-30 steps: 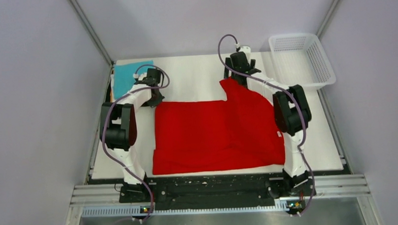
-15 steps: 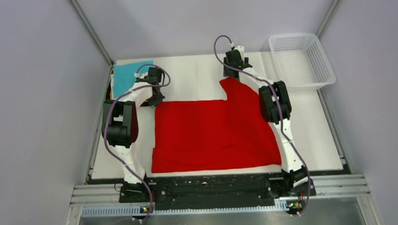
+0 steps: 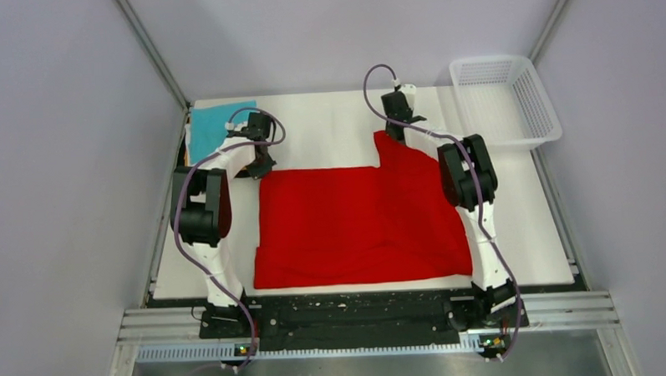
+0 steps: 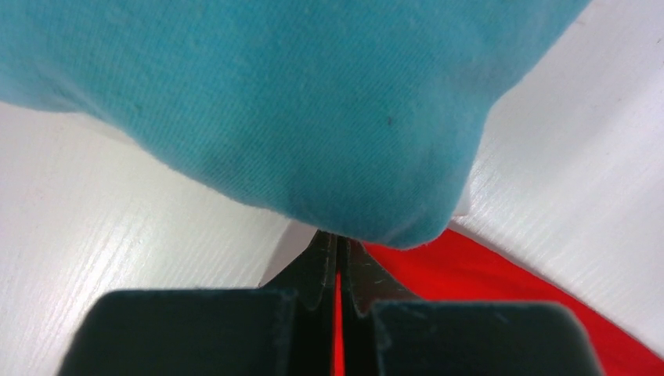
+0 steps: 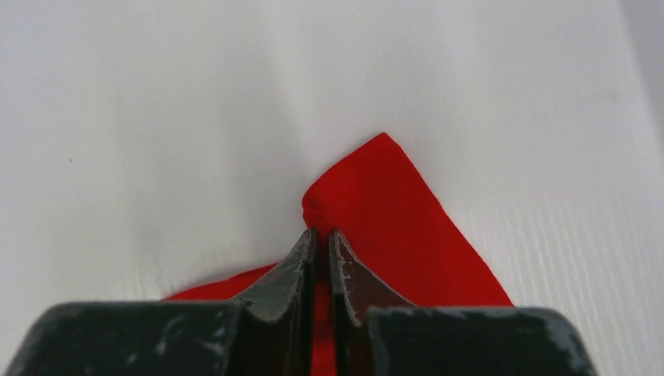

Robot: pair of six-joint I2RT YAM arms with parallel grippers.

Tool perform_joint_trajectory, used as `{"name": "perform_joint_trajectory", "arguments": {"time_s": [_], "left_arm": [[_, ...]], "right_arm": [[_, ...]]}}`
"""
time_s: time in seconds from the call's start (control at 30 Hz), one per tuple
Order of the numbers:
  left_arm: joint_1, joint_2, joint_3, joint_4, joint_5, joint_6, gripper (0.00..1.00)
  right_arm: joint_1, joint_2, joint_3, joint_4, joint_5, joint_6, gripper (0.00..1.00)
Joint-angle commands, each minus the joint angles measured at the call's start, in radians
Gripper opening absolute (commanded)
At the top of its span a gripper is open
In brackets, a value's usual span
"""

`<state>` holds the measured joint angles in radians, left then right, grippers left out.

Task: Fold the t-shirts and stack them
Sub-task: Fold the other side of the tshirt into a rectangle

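The red t-shirt (image 3: 360, 225) lies spread out in the middle of the white bench (image 3: 327, 125). The left gripper (image 4: 338, 244) is clamped on its far left corner, with a thin line of red cloth between the fingers. It is just beside the folded teal t-shirt (image 4: 274, 102) at the bench's far left corner. The right gripper (image 5: 319, 235) pinches the far right corner of the red cloth. A white mesh basket (image 3: 534, 106) stands at the far right.

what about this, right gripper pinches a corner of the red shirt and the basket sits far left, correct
No: the top view shows the basket at the far right. The right gripper does pinch a corner of the red shirt.
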<state>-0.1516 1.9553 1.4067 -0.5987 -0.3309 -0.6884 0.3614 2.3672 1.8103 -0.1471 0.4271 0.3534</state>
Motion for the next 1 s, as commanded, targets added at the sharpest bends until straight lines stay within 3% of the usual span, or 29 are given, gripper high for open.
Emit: {"name": "perform_joint_trajectory", "arguments": {"time_s": [0.0, 0.13, 0.23, 0.47, 0.63, 0.97], "left_arm": [[0.003, -0.046, 0.023, 0.000, 0.002, 0.001, 0.00], [0.002, -0.072, 0.014, -0.001, 0.023, 0.001, 0.00], [-0.002, -0.114, -0.020, 0.007, 0.040, -0.002, 0.00], [-0.021, -0.264, -0.183, 0.052, 0.057, -0.011, 0.00], [-0.034, -0.390, -0.311, 0.083, 0.075, -0.027, 0.00], [-0.072, -0.589, -0.496, 0.081, 0.056, -0.082, 0.00]], "right_arm": [[-0.006, -0.031, -0.013, 0.010, 0.015, 0.018, 0.00], [-0.005, -0.144, -0.104, 0.085, 0.003, -0.005, 0.00], [-0.005, -0.300, -0.293, 0.195, -0.005, -0.014, 0.00], [0.019, -0.641, -0.672, 0.220, -0.064, -0.002, 0.00], [0.063, -0.875, -0.851, 0.153, -0.042, 0.016, 0.00], [0.131, -1.280, -1.023, -0.206, 0.018, 0.078, 0.00]]}}
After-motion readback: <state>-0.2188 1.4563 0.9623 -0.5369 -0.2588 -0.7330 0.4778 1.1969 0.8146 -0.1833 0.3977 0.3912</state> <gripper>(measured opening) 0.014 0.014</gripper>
